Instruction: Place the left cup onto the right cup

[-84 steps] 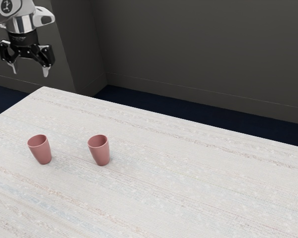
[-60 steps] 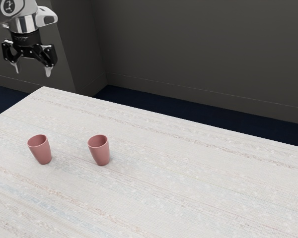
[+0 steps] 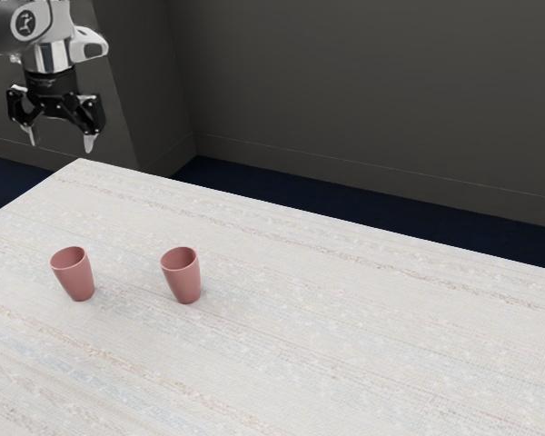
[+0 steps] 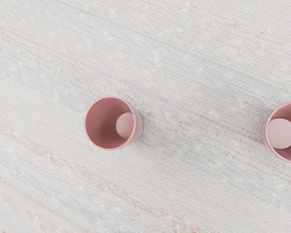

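Gripper (image 3: 58, 141) hangs high over the table's (image 3: 363, 327) far corner at the exterior view's left, fingers spread wide and holding nothing. Both cups stand upright, well apart from it: the left cup (image 3: 73, 272) near the table's edge at the exterior view's left, the right cup (image 3: 181, 274) near it but apart, further in from that edge. From the wrist, one cup (image 4: 111, 123) shows whole and empty, mouth up, the other cup (image 4: 283, 132) well apart from it; I cannot tell which is which.

pink left cup (image 3: 73, 272), upright, empty, pink right cup (image 3: 181, 274) near it, upright, empty, not touching
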